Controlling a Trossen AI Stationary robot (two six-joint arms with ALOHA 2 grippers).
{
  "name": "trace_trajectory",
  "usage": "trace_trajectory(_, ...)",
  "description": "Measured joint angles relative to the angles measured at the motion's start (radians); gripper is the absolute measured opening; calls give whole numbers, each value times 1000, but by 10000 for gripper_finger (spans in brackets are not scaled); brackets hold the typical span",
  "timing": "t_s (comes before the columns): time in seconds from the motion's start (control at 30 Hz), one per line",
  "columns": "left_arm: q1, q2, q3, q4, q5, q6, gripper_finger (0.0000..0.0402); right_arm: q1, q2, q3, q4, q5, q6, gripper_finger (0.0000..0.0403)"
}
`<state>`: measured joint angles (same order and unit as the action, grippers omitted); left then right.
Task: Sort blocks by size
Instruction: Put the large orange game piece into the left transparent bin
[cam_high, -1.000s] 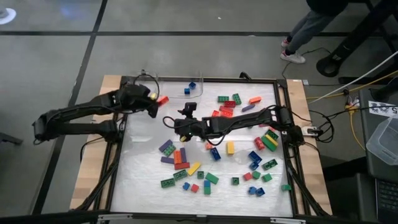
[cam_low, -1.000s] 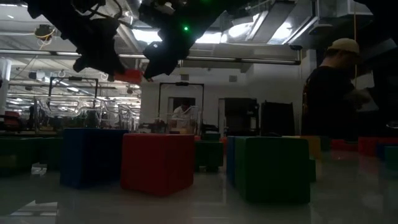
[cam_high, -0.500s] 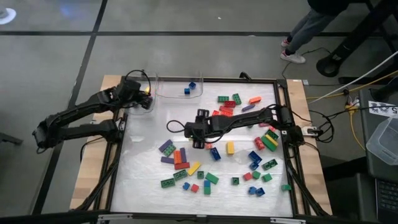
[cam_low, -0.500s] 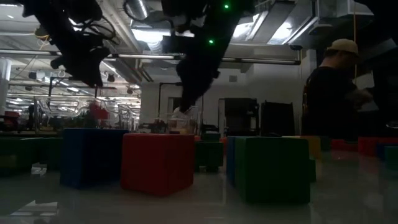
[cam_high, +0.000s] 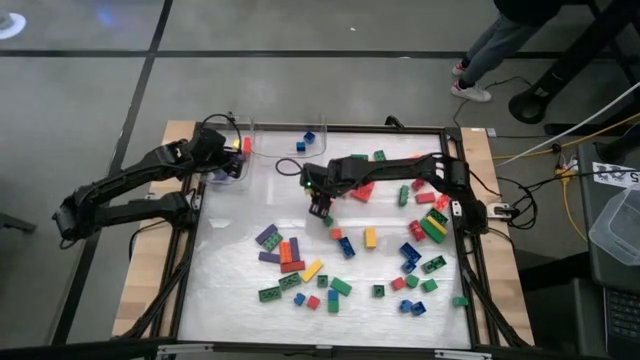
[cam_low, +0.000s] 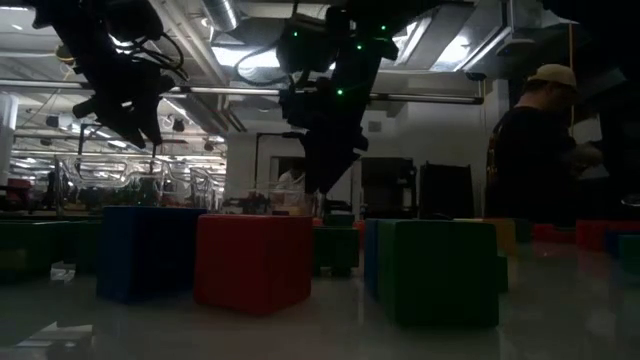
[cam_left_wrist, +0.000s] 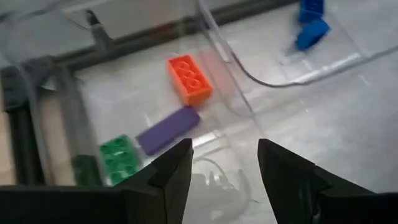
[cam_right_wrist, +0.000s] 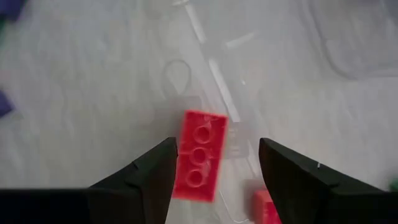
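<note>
Grey floor (cam_high: 80, 80) crossed by dark lines surrounds the wooden table (cam_high: 180, 132); bright ceiling lights (cam_low: 235, 57) overhead.

person (cam_low: 535, 150) beyond the table (cam_high: 230, 290)

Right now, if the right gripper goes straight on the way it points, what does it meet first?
Most likely the red block: it lies on the table just ahead of the right gripper, in line with the gap between its open fingers. Depth is uncertain.
</note>
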<state>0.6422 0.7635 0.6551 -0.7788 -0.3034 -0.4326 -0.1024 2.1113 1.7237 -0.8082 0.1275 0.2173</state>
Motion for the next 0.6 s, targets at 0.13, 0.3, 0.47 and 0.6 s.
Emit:
trace_trajectory(0.13, 0, 0, 0, 1, 33, 0, 166, 5, 1, 0, 0, -8, 0, 225)
trace_trajectory(0.3, 0, 0, 0, 1, 35, 1, 165, 14, 49, -1, 19, -11, 0, 225)
trace_trajectory(0.47, -2, -2, 0, 1, 37, 1, 163, 16, 108, -1, 30, 27, -6, 225)
trace_trajectory(0.6, -2, -2, 1, 1, 41, 1, 163, 8, 129, -1, 29, 56, -6, 225)
